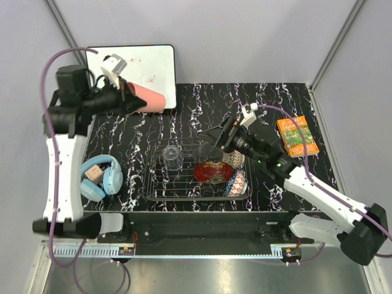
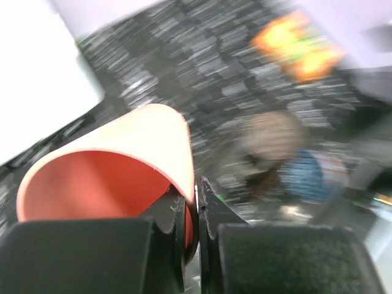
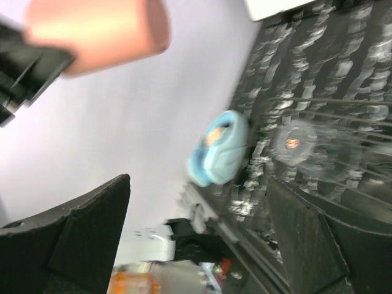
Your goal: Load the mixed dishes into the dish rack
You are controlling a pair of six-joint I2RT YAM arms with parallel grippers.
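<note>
You are viewing the desk [image 1: 153, 122], a black marbled top that is carrying everything shown. The dish rack [image 1: 153, 184] is lying at its near middle, with bare desk open on its far side and to its right.

Your left arm is standing tall at the left edge, with its forearm reaching toward the far left corner. The left gripper [image 1: 131, 98] is pinching the wall of the salmon-pink cup [image 1: 150, 98], one finger inside and one outside, as the left wrist view shows. It is holding the cup on its side, lifted, over the near edge of the white board [image 1: 147, 64].

Your right arm is stretching from the near right corner across to the rack's far side. The right gripper [image 1: 208, 136] is hovering there with its fingers [image 3: 73, 239] spread wide and nothing between them.

The light-blue headphones [image 1: 103, 177] are lying left of the rack. The orange book [image 1: 296, 136] is resting near the right edge.

Inside the rack, the red gold-patterned plate [image 1: 213, 172] is sitting right of centre. The beige speckled bowl [image 1: 233, 159] and the blue patterned bowl [image 1: 237, 182] are standing just beside it. The small clear glass tumbler [image 1: 172, 156] is standing left of centre.
</note>
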